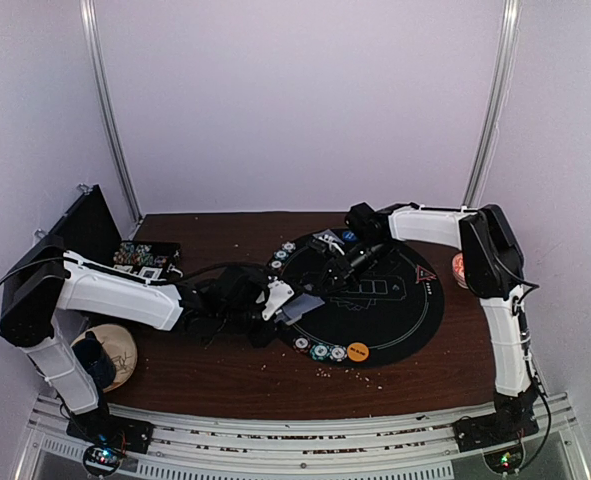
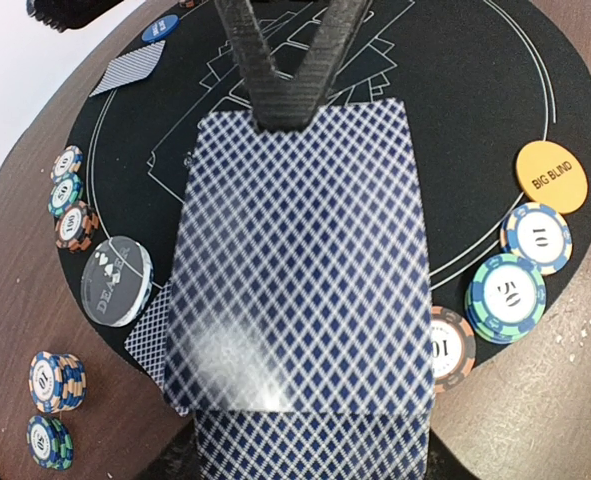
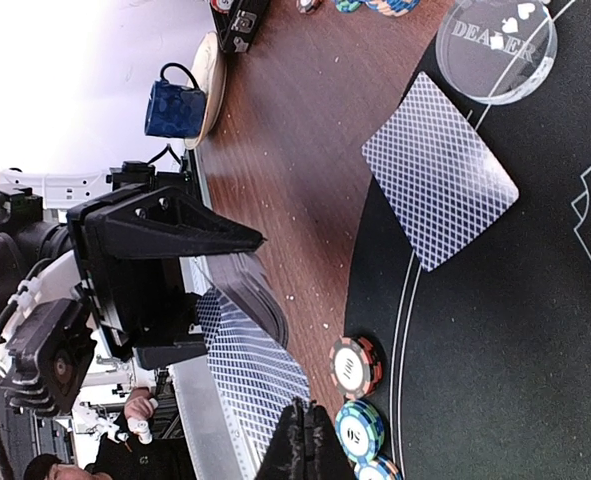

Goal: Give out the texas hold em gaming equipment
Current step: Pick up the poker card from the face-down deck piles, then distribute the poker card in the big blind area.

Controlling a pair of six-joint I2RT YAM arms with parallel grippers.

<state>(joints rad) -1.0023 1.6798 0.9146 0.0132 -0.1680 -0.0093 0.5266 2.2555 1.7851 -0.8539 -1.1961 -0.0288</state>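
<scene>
My left gripper [image 1: 283, 303] is shut on a deck of blue-backed cards [image 2: 305, 300] and holds it over the mat's left edge; my right wrist camera sees its jaws. My right gripper [image 3: 303, 428] is shut on the deck's top card [image 3: 260, 365], and its dark fingers [image 2: 287, 85] pinch that card's far edge. One card [image 3: 440, 185] lies face down on the mat next to the clear dealer button [image 2: 117, 280]. Another card [image 2: 127, 72] lies farther off by a blue disc [image 2: 153, 30]. Striped chips [image 2: 505, 295] and the orange big-blind disc [image 2: 550, 177] sit at the mat's near edge.
The round black mat [image 1: 405, 320] fills the table's middle. More chip stacks [image 2: 70, 195] line its left rim and the wood [image 2: 55, 380]. A chip case [image 1: 145, 258] and a black box [image 1: 80, 225] stand at the left. A blue mug [image 1: 95, 358] sits front left, and a patterned bowl [image 1: 459, 268] at the right.
</scene>
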